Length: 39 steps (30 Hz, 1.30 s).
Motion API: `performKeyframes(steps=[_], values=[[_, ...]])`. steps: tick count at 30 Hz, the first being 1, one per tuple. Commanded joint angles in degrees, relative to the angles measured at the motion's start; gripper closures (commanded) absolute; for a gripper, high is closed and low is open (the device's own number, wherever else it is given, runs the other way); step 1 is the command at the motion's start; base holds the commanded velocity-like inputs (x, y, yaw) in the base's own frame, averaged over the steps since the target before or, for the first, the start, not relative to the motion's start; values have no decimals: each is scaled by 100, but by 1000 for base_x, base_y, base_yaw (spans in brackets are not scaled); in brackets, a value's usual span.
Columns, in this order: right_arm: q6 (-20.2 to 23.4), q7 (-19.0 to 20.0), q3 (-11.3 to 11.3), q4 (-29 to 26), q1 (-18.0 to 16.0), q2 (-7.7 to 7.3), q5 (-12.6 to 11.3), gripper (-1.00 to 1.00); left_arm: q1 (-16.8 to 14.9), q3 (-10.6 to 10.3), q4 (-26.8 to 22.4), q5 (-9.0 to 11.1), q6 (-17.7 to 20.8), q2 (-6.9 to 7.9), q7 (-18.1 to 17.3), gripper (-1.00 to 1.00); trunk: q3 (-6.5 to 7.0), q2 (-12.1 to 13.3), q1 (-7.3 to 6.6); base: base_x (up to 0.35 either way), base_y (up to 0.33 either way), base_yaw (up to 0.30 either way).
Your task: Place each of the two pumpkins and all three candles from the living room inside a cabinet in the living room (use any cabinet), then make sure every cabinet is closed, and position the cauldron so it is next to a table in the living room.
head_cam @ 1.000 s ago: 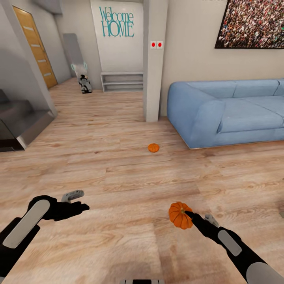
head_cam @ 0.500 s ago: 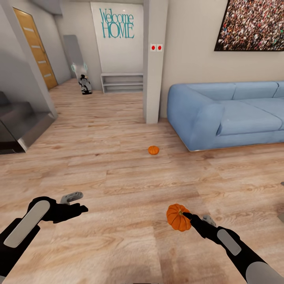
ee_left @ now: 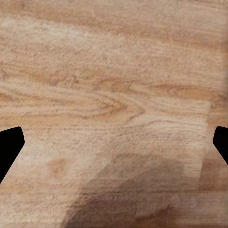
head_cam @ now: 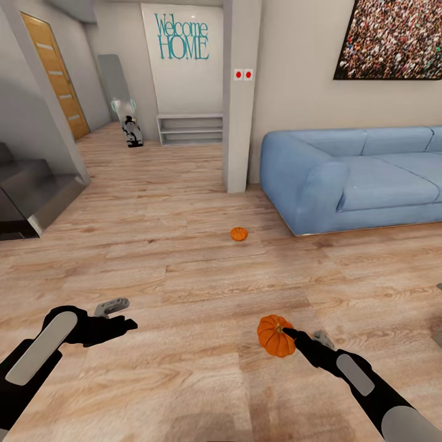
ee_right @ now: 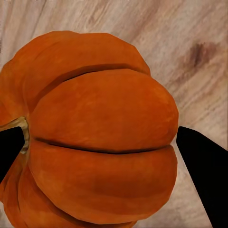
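While one pumpkin (head_cam: 275, 335) sits clamped in the right gripper (head_cam: 293, 336) low over the wooden floor (head_cam: 184, 276), the second pumpkin (head_cam: 239, 234) lies on the boards farther off, near the corner of the blue sofa (head_cam: 350, 178) and well apart from both arms. Up close from the right wrist, the held pumpkin (ee_right: 95, 128) fills the space between the two dark fingertips (ee_right: 202, 164), which press against its ribbed sides, its pale stem beside one of them. That right arm reaches forward and inward from the lower corner, forearm sloping down to the fruit.

Over on the other side, the left arm is bent across the body, its left gripper (head_cam: 120, 313) pointing toward the middle of the room and holding nothing. From its wrist the fingertips (ee_left: 9, 145) stand wide apart, bare plank (ee_left: 114, 109) between them.

Behind the far pumpkin rise a grey pillar (head_cam: 240, 92) and a wall reading "Welcome HOME" (head_cam: 182, 35). Something small at the right edge is cut off and unreadable.
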Motion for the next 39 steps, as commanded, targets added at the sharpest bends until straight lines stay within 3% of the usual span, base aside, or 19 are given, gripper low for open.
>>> performKeyframes(steps=[1, 8, 23, 29, 39], values=[[4, -1, 26, -4, -4, -6, -25, 100, -6, -12, -5, 55, -2, 5, 61, -100, -5, -2, -1, 0, 0, 0], [4, 2, 26, -8, -4, -6, -25, 100, -4, -6, -5, 55, -2, 8, 55, -100, 103, 238, -133, 0, 0, 0], [4, 18, 32, -9, -4, -6, -17, 100, -5, -21, -3, 68, 4, 9, 39, -100, 103, 238, -133, 0, 0, 0], [-19, 31, 27, -21, -4, -6, 326, 100, -2, -19, 3, 105, 5, 12, 32, -100, 103, 238, -133, 70, 158, 0], [-22, 15, 26, -79, -4, 2, 382, 100, -6, -23, 4, 112, 5, 7, 42, -100, 103, 238, -133, 57, 264, 204]])
